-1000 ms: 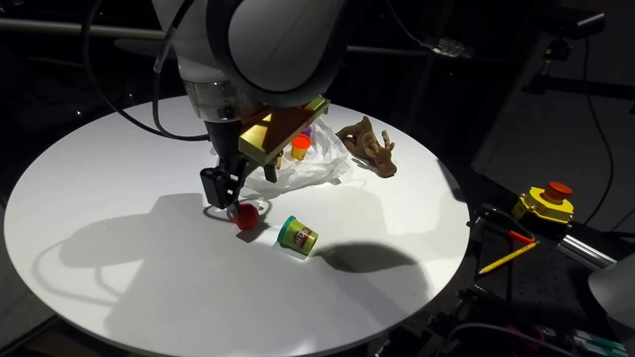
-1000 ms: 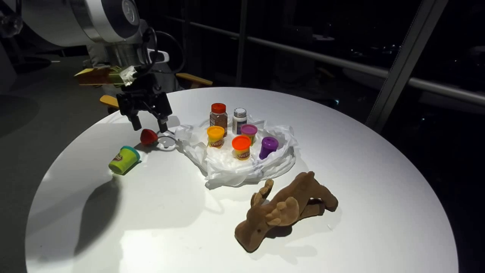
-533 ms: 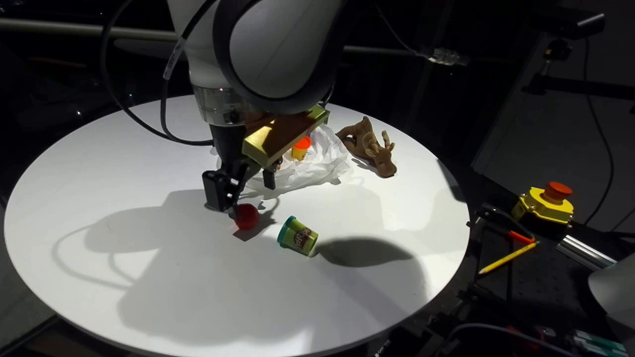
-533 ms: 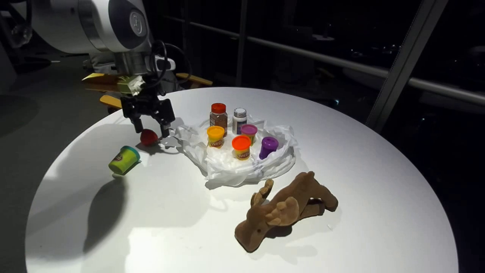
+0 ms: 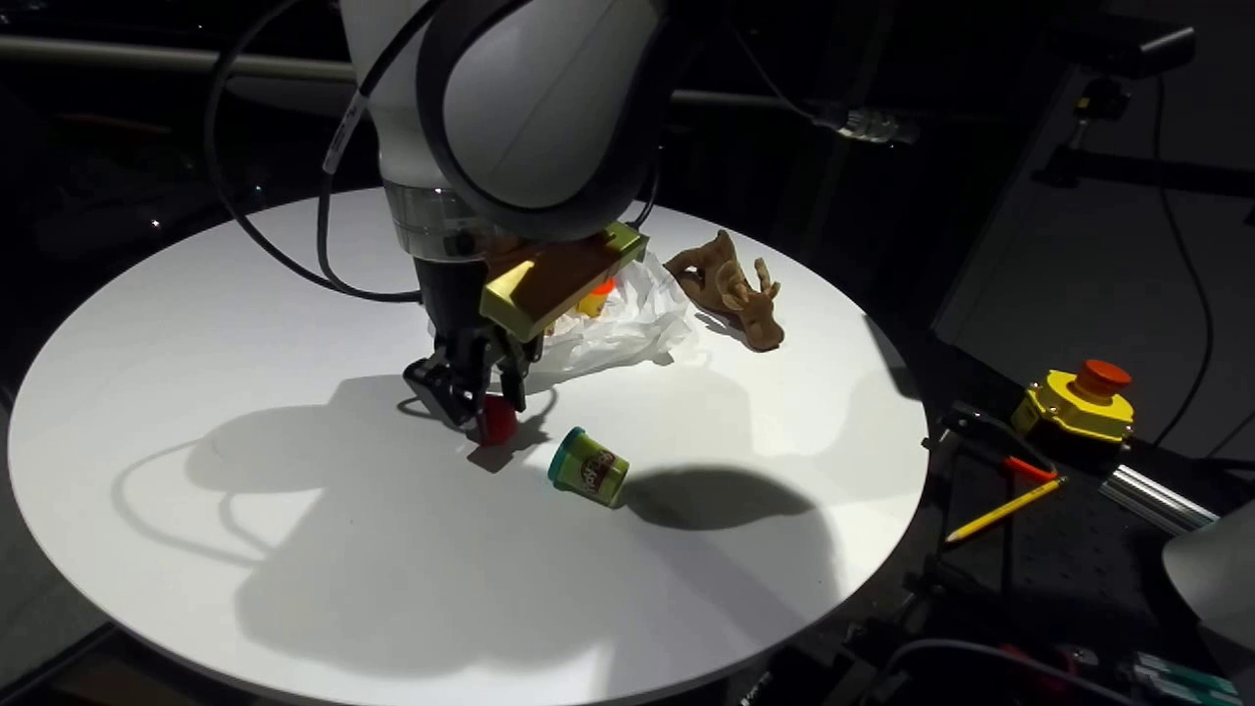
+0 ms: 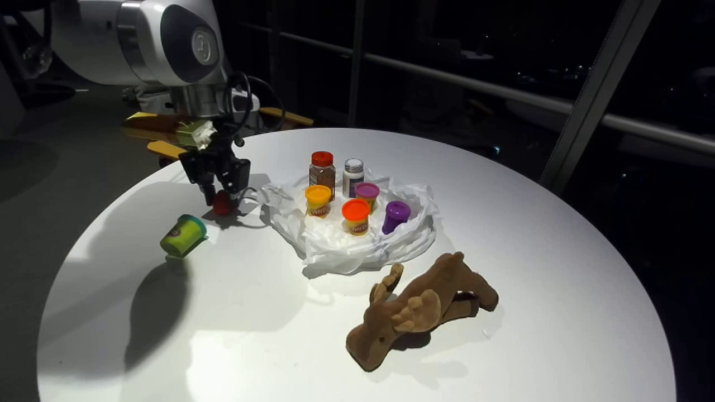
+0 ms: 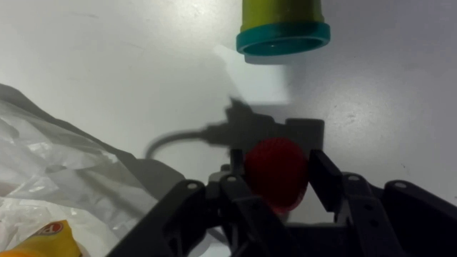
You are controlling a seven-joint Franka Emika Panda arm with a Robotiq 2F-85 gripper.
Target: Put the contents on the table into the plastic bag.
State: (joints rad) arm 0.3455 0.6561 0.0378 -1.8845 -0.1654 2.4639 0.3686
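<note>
The fingers (image 7: 325,182) hold the red toy (image 7: 276,171); I'd lift straight up, then across to the bag (image 7: 53,157) near them.

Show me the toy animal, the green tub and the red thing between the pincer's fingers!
Toy animal (image 6: 445,279), in an exterior view: its body.
Green tub (image 5: 588,469), in an exterior view: its side.
Red thing (image 7: 276,172), in the wrist view: its rounded side.

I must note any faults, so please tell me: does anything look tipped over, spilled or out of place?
Yes: the green tub lies on its side on the tabletop, teal lid on, no spill visible, whereas the yellow tub stands upright amid the plastic bag. There, the purple container seems to lean.
</note>
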